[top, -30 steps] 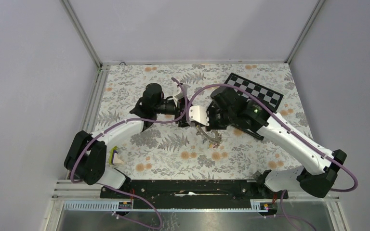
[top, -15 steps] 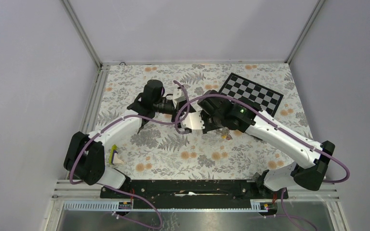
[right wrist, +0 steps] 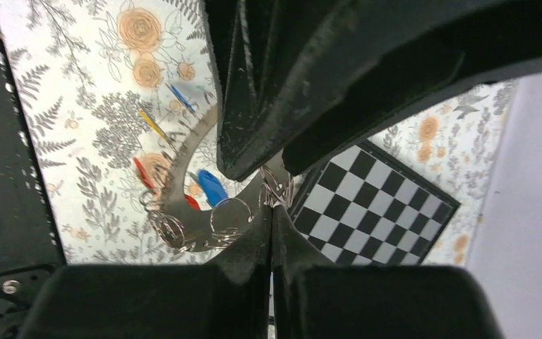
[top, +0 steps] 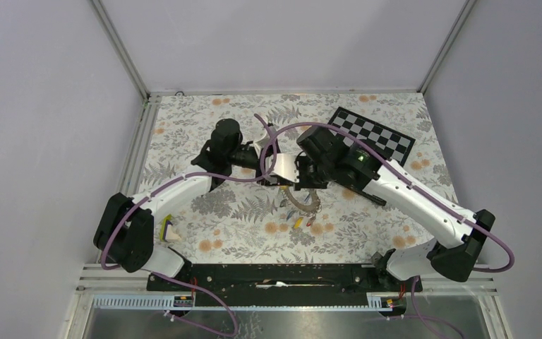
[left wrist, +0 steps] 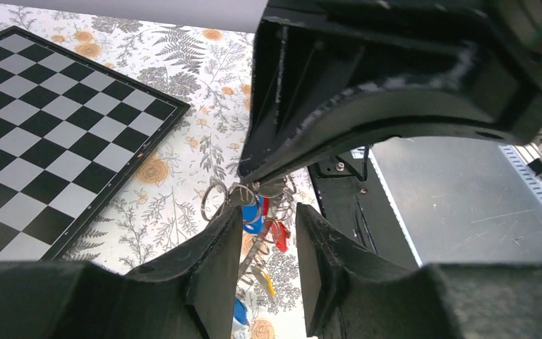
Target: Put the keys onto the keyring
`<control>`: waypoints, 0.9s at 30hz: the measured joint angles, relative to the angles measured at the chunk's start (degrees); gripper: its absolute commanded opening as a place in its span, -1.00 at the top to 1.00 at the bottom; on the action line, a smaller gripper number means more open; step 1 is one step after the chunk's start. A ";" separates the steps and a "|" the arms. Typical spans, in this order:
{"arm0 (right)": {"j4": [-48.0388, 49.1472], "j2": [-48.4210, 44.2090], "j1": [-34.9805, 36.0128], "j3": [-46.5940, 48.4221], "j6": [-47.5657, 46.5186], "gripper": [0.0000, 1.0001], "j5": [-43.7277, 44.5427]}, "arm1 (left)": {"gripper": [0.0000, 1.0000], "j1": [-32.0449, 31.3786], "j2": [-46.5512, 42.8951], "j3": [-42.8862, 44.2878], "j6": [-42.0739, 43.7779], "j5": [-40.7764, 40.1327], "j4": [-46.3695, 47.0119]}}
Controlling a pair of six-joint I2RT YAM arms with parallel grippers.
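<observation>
Right claw (right wrist: pixel 273 210) seemingly pinches the keyring (right wrist: pixel 190 141); keys (right wrist: pixel 213 187) hang on it; left claw (left wrist: pixel 269 213) spread.

Soft, even light falls from overhead: in the top view the floral tablecloth (top: pixel 240 212) is bright, and the arms throw only faint, blurry shadows beneath them. The steel plate (top: pixel 289 318) along the bottom edge has a dull sheen. The wrist views are darker. The left gripper's fingers (left wrist: pixel 208 282) loom grainy and out of focus across the lower frame, while the chequered board (left wrist: pixel 49 134) at upper left is crisp. Small glints spark off the keyring (right wrist: pixel 187 159)
</observation>
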 measured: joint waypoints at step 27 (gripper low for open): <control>10.49 -7.04 -17.42 -12.28 9.09 1.00 -29.92 | 1.00 -4.00 1.79 3.91 12.72 -11.19 -13.73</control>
